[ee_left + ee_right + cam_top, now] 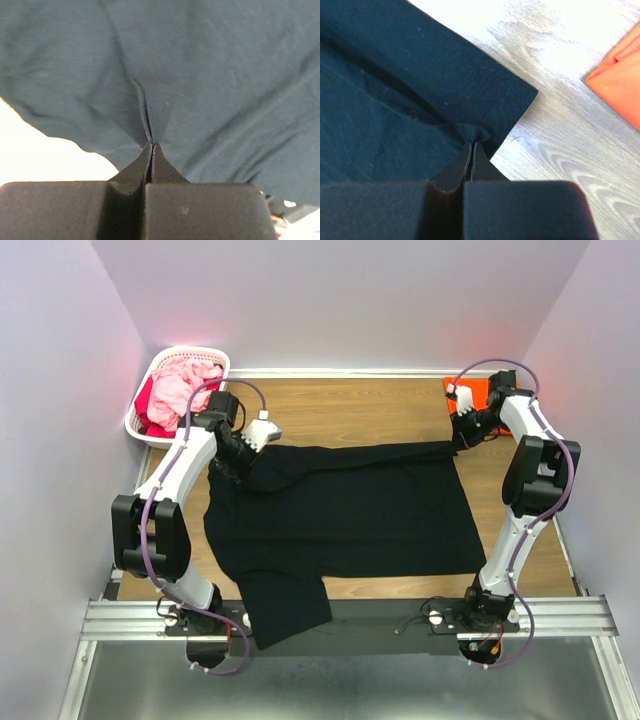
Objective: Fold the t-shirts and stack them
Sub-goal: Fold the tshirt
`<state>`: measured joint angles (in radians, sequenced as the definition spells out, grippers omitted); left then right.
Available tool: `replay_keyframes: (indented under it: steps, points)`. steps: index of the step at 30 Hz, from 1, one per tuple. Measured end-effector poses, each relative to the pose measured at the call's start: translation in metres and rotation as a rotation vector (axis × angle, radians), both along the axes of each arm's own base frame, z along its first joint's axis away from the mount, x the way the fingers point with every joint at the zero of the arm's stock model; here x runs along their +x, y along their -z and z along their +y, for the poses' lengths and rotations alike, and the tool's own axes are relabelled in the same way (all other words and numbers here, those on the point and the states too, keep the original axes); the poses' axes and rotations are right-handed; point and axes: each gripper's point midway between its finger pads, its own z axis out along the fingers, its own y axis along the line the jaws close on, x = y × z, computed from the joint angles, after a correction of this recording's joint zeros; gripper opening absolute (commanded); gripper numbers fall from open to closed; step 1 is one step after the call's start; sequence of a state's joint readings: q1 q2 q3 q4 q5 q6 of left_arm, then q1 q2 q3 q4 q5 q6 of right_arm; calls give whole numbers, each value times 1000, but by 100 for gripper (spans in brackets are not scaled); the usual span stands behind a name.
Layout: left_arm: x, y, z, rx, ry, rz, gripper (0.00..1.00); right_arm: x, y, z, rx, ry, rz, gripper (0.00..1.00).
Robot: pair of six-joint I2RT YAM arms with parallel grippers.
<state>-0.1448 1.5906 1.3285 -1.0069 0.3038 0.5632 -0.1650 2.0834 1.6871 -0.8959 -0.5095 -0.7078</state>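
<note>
Your left claw (151, 145) and right claw (472, 144) each pinch the far edge of the black t-shirt (340, 515) | that edge runs left to right between them | the cloth spreads toward the near edge of the surface (350, 410)

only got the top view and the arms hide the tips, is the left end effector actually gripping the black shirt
observer: yes, left end effector is shut on a pinched ridge of the black shirt.
operator: and the right one
observer: right end effector is shut on the shirt's edge, beside a stitched corner.
operator: orange shirt touching the black one
observer: no, the orange shirt lies apart, bare table between.
</note>
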Motion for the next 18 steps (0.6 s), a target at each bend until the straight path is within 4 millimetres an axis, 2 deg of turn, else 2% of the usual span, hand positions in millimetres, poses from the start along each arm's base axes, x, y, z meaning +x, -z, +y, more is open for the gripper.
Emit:
replay_keyframes:
  steps: [3,9,15,18]
  points:
    - [-11,6,-6,3,31,36,0,0,0,0,0,0,0,1]
    - [-19,4,-16,-19,65,60,0,0,0,0,-1,-1,0,0]
    - [-16,-13,-28,-66,87,42,0,0,0,0,-1,-1,0,1]
    - [-19,-16,-36,-89,108,47,0,0,0,0,-1,-1,0,1]
